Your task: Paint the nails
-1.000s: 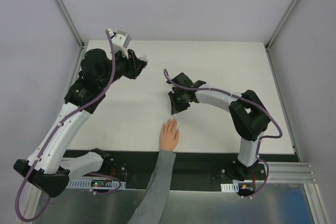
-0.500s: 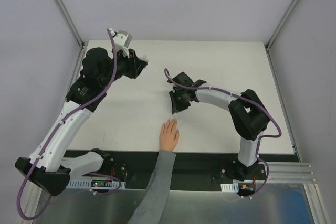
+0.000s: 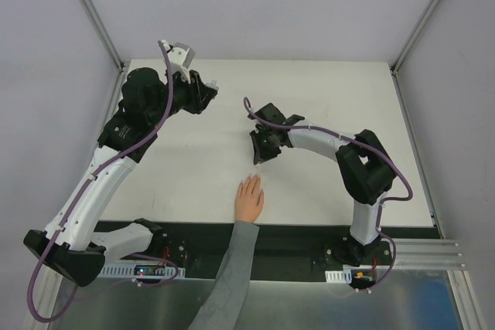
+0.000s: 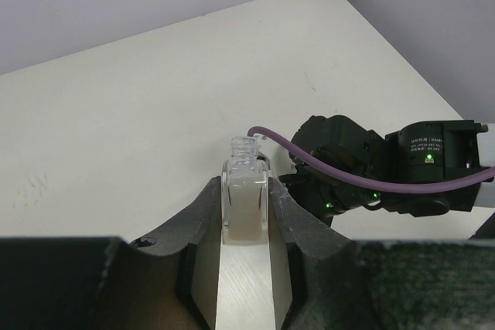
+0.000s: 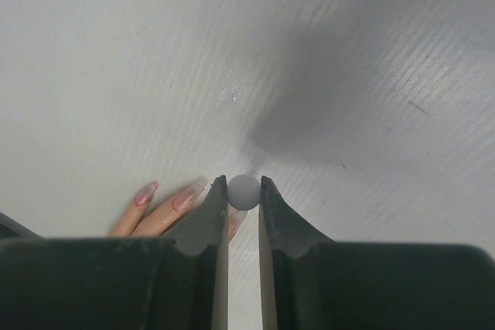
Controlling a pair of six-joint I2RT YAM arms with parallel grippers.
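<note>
The left fingers (image 4: 203, 218) are clamped on a small clear bottle (image 4: 246, 205) with an open neck. The right fingers (image 5: 209, 222) grip the nail polish brush by its round grey cap. The hand (image 3: 249, 199) lies flat on the table (image 3: 325, 90) near them; at least three pinkish nails (image 5: 146, 193) show, one partly hidden.

Left arm (image 3: 100, 183) stretches forward, left gripper (image 3: 203, 92) clamped on a small bottle (image 4: 246, 210); right arm (image 3: 325, 143) folds inward (elbow out wide), right gripper (image 3: 258, 158) tilted down, pinching a round grey brush cap.

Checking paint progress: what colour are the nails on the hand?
Dusky pink nails, clearest in the right wrist view.
</note>
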